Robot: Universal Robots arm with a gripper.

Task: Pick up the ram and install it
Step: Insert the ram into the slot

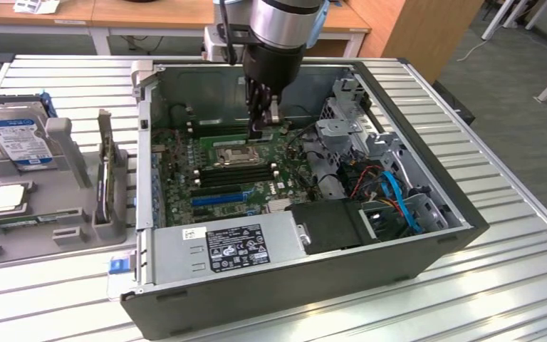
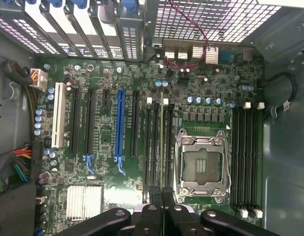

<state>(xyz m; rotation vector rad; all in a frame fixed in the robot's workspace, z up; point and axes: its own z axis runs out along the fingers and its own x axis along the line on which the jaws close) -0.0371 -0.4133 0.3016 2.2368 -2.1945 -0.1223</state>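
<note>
Green ram (image 2: 161, 137) edge-on in clenched tool (image 2: 161, 191), hard drive (image 1: 15, 135) at exterior view's left

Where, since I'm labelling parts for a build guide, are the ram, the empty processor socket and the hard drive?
ram (image 2: 161, 147), wrist view, on its thin edge, mid-length.
processor socket (image 2: 201, 164), wrist view, middle of its open contact area.
hard drive (image 1: 12, 135), exterior view, on its blue label.

place: lab/workshop | cues: slatted metal bench (image 1: 521, 214), wooden desks (image 1: 159, 11), open PC case (image 1: 302, 296)
</note>
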